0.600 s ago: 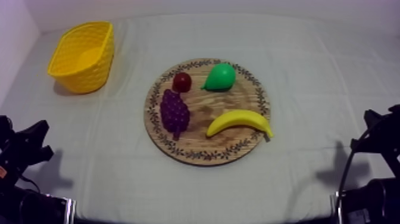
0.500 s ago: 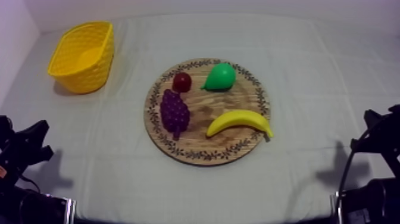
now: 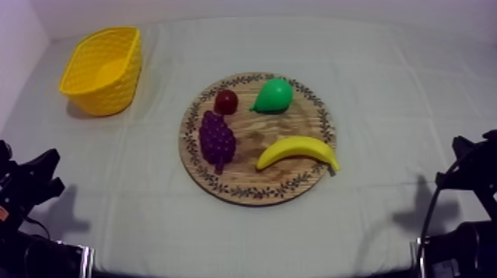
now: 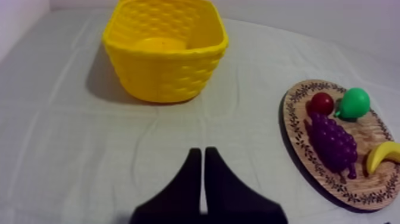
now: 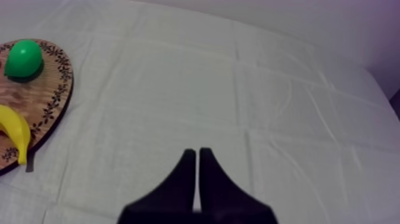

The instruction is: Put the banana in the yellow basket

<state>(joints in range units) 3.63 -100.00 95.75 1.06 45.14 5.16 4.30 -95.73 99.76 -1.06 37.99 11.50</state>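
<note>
A yellow banana (image 3: 297, 151) lies on the front right part of the round wooden board (image 3: 310, 182), its tip toward the right rim. The yellow basket (image 3: 103, 69) stands empty at the far left of the table. My left gripper (image 4: 202, 156) is shut, its fingers together as a wedge over bare cloth, short of the basket (image 4: 165, 50) and left of the board (image 4: 297, 134). My right gripper (image 5: 197, 156) is also shut over bare cloth, well to the right of the banana (image 5: 16, 132). Both arms sit low at the table's near corners.
On the board also lie a bunch of purple grapes (image 3: 217, 139), a small red fruit (image 3: 225, 101) and a green pear (image 3: 274, 95). Grey-white cloth (image 3: 384, 89) covers the table around the board.
The left arm has stayed still at the lower left edge. The fruit, board and basket have not moved.
</note>
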